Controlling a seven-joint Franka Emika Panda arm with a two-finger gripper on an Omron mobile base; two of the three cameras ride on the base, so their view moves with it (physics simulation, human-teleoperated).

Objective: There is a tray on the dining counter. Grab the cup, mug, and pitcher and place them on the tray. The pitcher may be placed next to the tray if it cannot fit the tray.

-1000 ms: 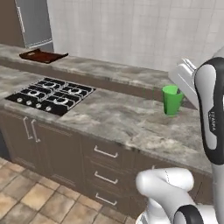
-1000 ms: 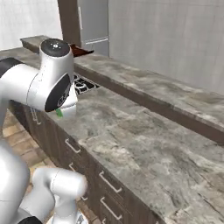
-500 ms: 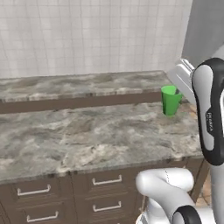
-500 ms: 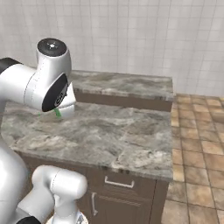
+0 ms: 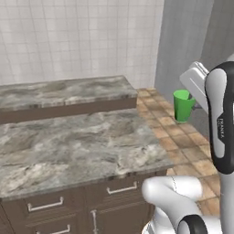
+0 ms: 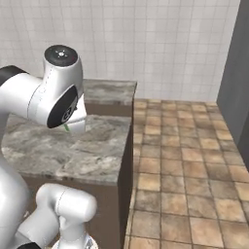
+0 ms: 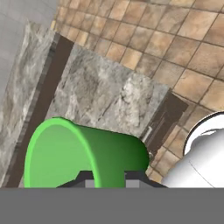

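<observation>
In the hand view the green cup (image 7: 83, 153) lies directly over the gripper (image 7: 105, 180), its open mouth turned to the lower left of that picture and its narrower base pointing to the right. The two dark fingers (image 7: 131, 176) show just under the cup wall, one on each side, and they are clamped on it near the rim; the lower part of the cup and most of the fingers are cut off by the bottom of the picture, so I cannot see the contact itself. In the left base view the same cup hangs upright in the air beside the white hand, off the end of the dining counter (image 5: 68, 146) and above the tiled floor (image 5: 183, 137), touching no surface. There the fingers are only partly in sight. In the right base view the arm covers the cup almost fully; only a small green sliver seems to show under the white wrist, and it is too small to be sure. Farther away, the stone top ends in a square corner with a plain brown cabinet side below it. Behind it runs a second stone worktop (image 5: 64, 89) against the white tiled wall (image 5: 77, 36).
</observation>
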